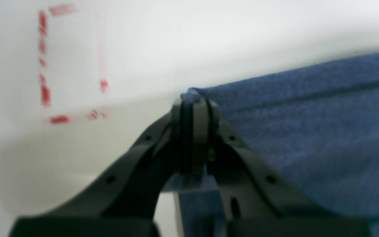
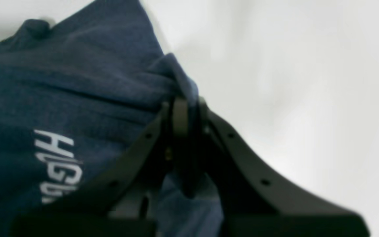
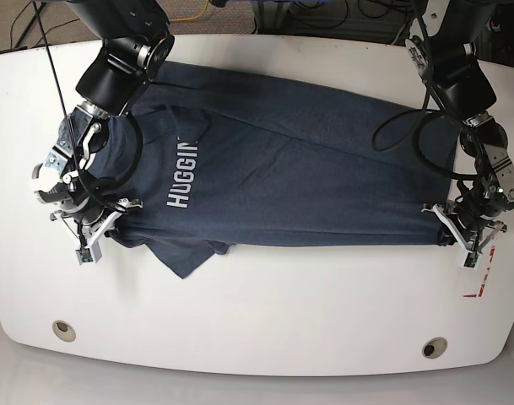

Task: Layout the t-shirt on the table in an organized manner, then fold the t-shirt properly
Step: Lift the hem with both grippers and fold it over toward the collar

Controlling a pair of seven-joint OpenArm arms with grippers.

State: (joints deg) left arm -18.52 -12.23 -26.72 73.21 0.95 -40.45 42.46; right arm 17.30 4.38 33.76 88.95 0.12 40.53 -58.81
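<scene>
The t-shirt [image 3: 299, 169] lies across the middle of the white table [image 3: 265, 321], stretched sideways between the two arms, lettering up; its body is mostly flat, yet one sleeve [image 3: 182, 253] is bunched and juts out from the near edge by the print, and creases run slantwise across the chest; so I judge the laying-out to be well on but not finished, and no proper fold is yet made, unless the doubled near hem is a first one, which the blur of the wrist views leaves unsure.

The left gripper [image 1: 194, 102] is clenched on a corner of the blue cloth, raised clear of the table, with the red-taped rectangle [image 1: 72, 62] near beside it; the right gripper [image 2: 186, 105] is likewise clenched on a gathered ridge of fabric at the lettered end; both jaws stand pressed together with cloth between them.

Counted: one t-shirt; one table; two grippers, each holding the shirt; one red-taped mark; two round grey grommets [image 3: 63, 329] along the near edge.

Left to do: smooth the sleeve, square the body, then fold.
</scene>
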